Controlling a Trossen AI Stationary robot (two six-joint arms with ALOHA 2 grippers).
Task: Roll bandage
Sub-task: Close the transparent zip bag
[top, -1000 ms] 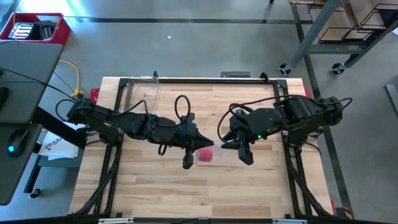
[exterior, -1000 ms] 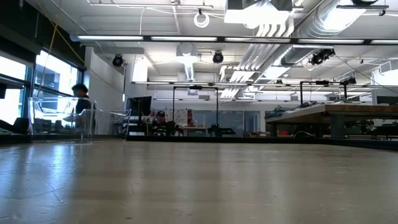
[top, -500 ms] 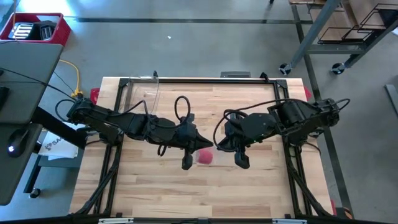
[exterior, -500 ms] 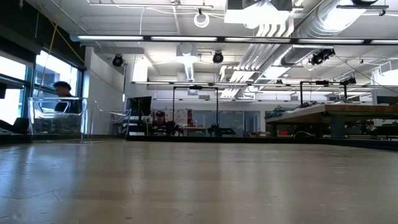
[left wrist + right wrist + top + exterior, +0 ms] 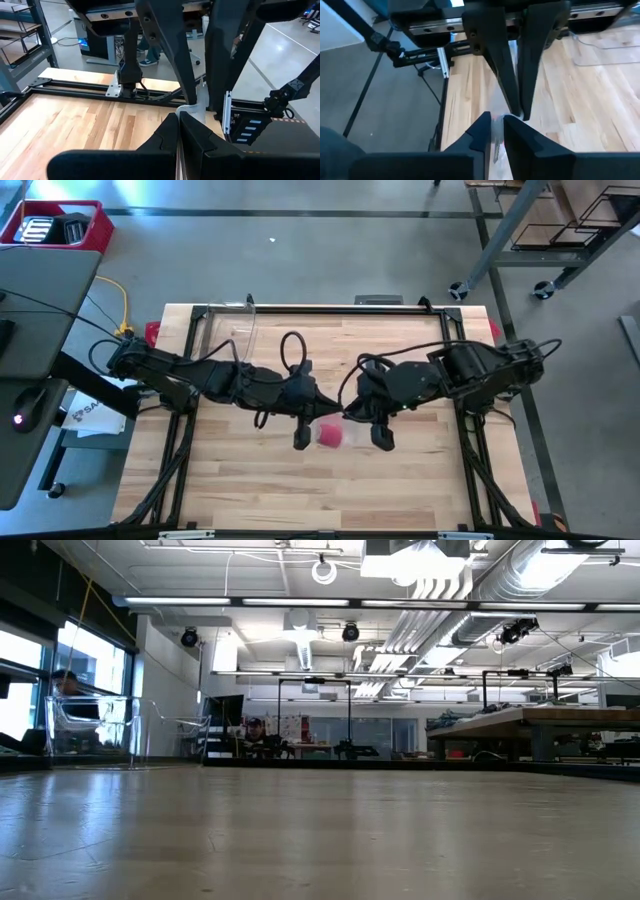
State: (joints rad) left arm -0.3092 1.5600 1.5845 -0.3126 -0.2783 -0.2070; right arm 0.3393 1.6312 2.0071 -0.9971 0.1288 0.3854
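The red bandage (image 5: 328, 435) shows in the high view over the middle of the table, wrapped in a crinkled clear plastic bag (image 5: 338, 430). My left gripper (image 5: 328, 418) reaches in from the table's left and my right gripper (image 5: 352, 418) from the right. Their fingertips nearly meet at the bag's top, and only the left is shut on the plastic. In the left wrist view my left gripper (image 5: 178, 125) faces the right arm's fingers (image 5: 192, 95). In the right wrist view my right gripper (image 5: 495, 127) faces the left arm's fingers. The low view shows the tabletop with a clear plastic stand, and the room behind. My left gripper pinches a thin bit of the clear plastic (image 5: 178, 152) between its two fingers, coming nearly level from the table's left. The bag hangs clear of the table. My right gripper is slightly open around the plastic (image 5: 496, 140), which shows pinkish between its two fingers. It slants down from the table's right, close to the left fingertips.
A clear plastic stand (image 5: 246, 320) sits at the table's far left and shows in the low view (image 5: 95, 730), with a person (image 5: 65, 685) behind it. A red bin (image 5: 60, 225) stands on the floor beyond the table. Black frame rails (image 5: 300, 308) border the table.
My right gripper has moved toward the table's left. It has come close up to my left gripper and the bag. The left gripper and the bandage have stayed in place.
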